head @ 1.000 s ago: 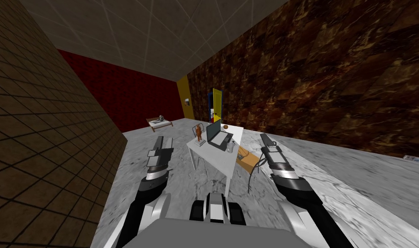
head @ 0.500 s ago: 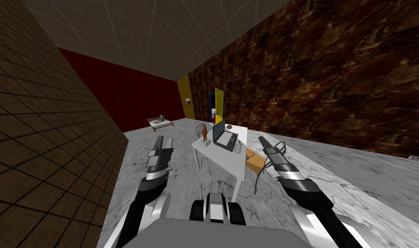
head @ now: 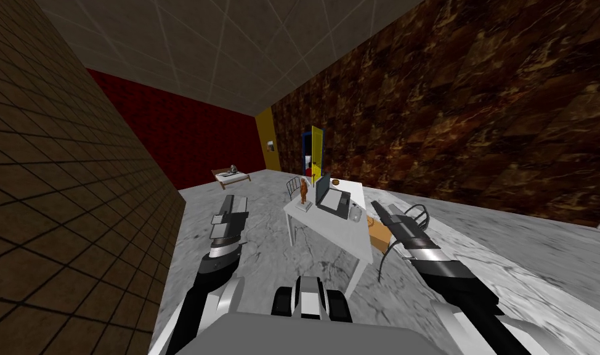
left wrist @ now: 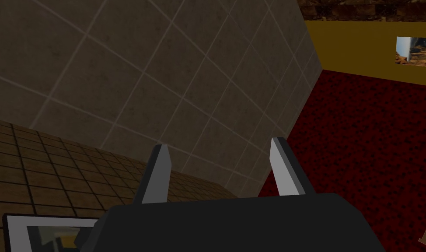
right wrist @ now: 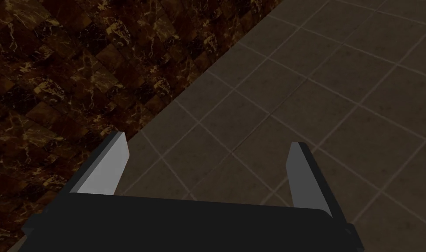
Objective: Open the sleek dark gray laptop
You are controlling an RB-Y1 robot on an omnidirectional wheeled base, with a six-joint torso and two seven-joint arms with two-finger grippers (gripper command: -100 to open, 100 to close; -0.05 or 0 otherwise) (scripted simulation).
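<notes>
1. The laptop [head: 331, 196] sits on the white counter [head: 361, 240], just right of centre in the head view, well apart from both arms.
2. Change: the whole head picture has slid, so the counter group now sits further right in the frame than a second ago. That is our own base or head moving, not the things.
3. Our right forearm has also swung toward the lower right of the frame. The left arm looks unmoved at centre left.
4. We judge this is still the approach, with no contact yet.
5. The lid already appears raised, a dark panel standing on the frame-left side of the base. It is too small to tell the angle.
6. The long axis (hinge line) runs up-frame, slanted slightly right, roughly along the counter's length. The keyboard side faces frame right, toward the tan box.
7. An orange figurine [head: 303, 192] stands just beside the laptop on the frame left, and a small white item [head: 355, 214] lies near its lower right.
8. The left end effector [left wrist: 219, 144] has its fingers spread wide with nothing between them.
9. The right end effector [right wrist: 207, 140] is the same, wide apart and empty.
</notes>
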